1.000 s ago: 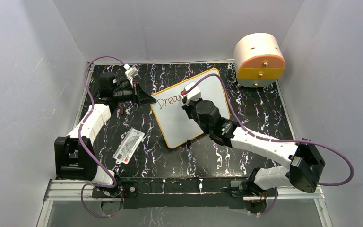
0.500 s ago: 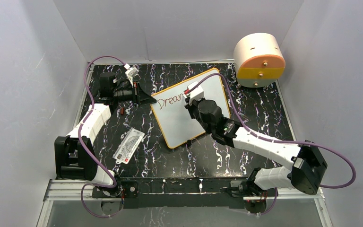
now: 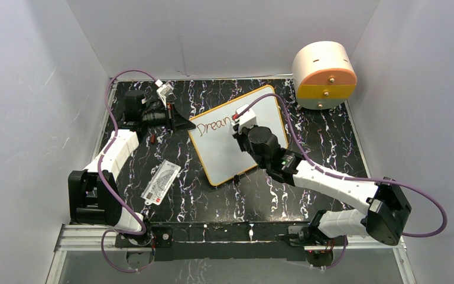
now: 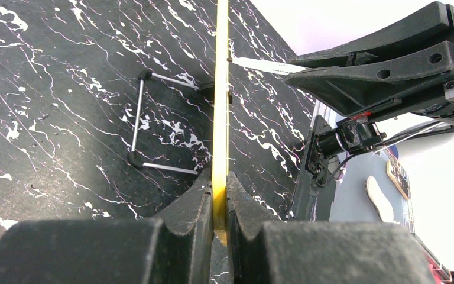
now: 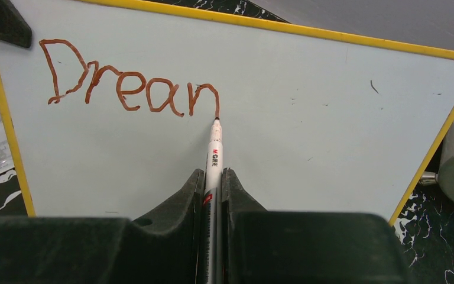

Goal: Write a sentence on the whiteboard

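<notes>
The black marbled table [image 3: 213, 195] lies under both pincers. On it, the whiteboard [image 3: 221, 154] sits between the two pincers, turned at an angle. Its yellow-framed corner is pinched in the left pincer [image 4: 220, 189], whose jaws are pressed together on the frame's thin edge. In the left wrist view the board runs straight ahead from these jaws. A thin wire foot [image 4: 139, 124] lies on the table to the left of the edge.

A cream round box with an orange front [image 3: 324, 74] stands well beyond the right pincer, off to its right, near the table's far corner.

The right pincer [image 5: 213, 177] hangs over the board's upper part, jaws clamped on a white marker [image 5: 214, 154] that points straight ahead of it. A small white printed card [image 3: 161, 183] lies flat on the table on the near side of the left pincer, apart from the board.

The sentence [image 5: 130, 89] sits ahead of the right pincer and to its left, in reddish-brown strokes reading "Drean". The marker's tip touches the board at the foot of the last stroke.
</notes>
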Robot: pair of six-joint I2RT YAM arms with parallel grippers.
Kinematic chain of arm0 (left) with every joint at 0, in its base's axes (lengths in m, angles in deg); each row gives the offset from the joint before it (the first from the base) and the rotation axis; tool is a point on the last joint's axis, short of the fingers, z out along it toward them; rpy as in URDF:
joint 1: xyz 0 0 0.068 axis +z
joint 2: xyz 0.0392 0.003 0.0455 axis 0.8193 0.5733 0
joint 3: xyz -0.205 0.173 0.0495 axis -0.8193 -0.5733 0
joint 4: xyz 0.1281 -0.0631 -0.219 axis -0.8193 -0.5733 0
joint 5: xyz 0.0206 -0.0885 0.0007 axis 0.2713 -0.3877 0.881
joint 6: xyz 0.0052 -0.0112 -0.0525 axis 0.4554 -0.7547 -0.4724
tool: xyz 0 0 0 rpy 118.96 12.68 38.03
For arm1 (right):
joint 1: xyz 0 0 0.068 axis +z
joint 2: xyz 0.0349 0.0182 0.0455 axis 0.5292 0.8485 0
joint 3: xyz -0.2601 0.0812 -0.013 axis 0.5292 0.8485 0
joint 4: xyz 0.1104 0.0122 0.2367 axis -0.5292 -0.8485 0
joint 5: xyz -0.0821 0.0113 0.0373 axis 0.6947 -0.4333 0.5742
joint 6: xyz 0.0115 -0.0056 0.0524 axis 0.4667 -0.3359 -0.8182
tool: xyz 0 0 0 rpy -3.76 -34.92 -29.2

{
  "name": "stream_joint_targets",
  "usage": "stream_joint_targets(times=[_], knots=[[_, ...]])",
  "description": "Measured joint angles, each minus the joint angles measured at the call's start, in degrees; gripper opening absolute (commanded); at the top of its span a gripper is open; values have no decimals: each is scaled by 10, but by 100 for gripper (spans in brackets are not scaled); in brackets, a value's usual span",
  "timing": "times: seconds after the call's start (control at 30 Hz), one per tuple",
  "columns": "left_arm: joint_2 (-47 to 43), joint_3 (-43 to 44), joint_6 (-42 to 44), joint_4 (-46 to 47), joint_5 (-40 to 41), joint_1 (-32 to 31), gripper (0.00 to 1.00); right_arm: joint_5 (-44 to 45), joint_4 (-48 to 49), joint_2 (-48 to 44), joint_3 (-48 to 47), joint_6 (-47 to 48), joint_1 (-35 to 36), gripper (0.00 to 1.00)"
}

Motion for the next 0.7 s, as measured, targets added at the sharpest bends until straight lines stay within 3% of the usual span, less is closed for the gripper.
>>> stream_joint_targets(times=[0.7], knots=[[1,1,1,-1,1,0,0,2,38,12,-1,18,0,0]])
